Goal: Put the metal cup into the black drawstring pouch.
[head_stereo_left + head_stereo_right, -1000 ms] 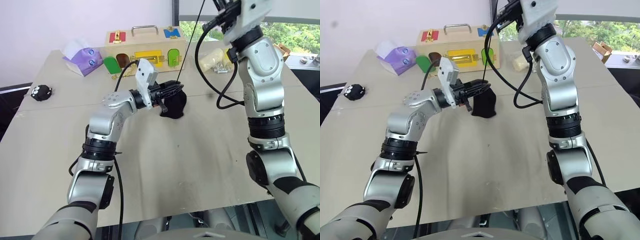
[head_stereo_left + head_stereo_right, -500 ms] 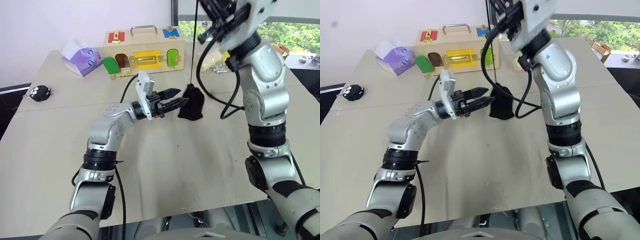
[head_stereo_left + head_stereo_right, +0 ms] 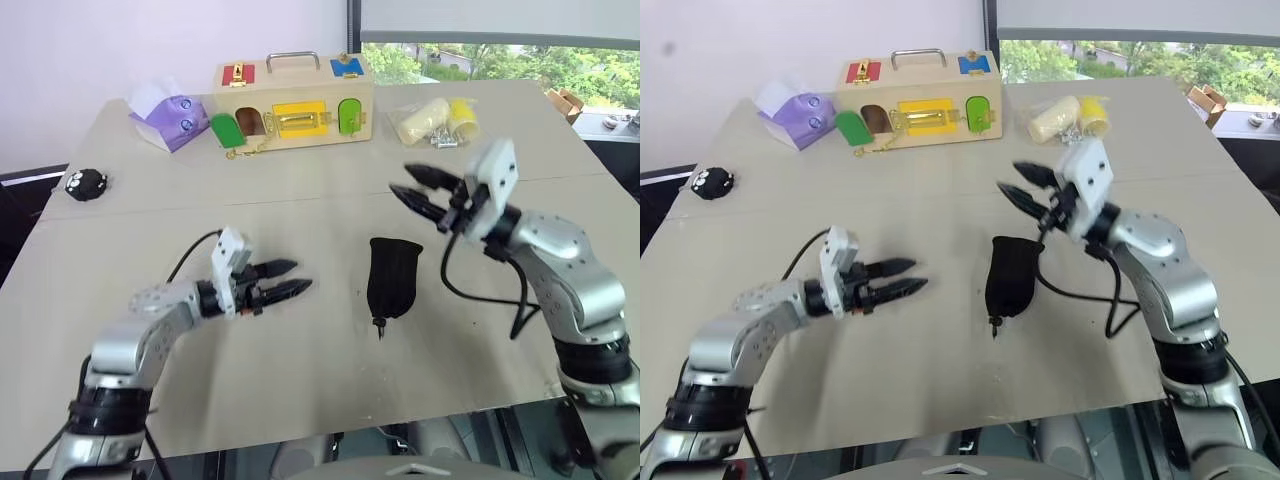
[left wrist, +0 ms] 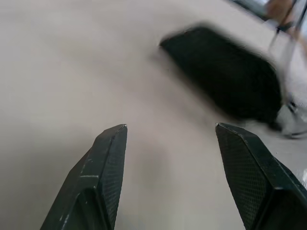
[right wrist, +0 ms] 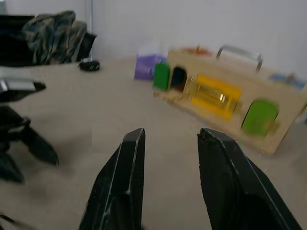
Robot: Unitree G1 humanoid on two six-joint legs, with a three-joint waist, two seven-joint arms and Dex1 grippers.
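Observation:
The black drawstring pouch [image 3: 393, 275] lies on the table between my two arms, its cord end [image 3: 380, 324] pointing toward the front edge. The metal cup is hidden. My left gripper [image 3: 298, 276] hovers low to the left of the pouch, open and empty, pointing at it; the left wrist view shows the pouch [image 4: 225, 76] ahead of the spread fingers. My right gripper [image 3: 400, 180] is raised behind and to the right of the pouch, open, holding nothing. In the right wrist view its fingers [image 5: 129, 167] face the wooden box [image 5: 220, 103].
A wooden latch box [image 3: 290, 100] with coloured doors stands at the back. A purple tissue box [image 3: 165, 115] sits back left, a small round black toy [image 3: 85, 183] at the left edge, and bagged yellow items [image 3: 430, 118] back right.
The pouch hung by its cord from my raised right gripper; now it lies on the table. Both arms dropped, the left pulled back leftward, and both grippers opened.

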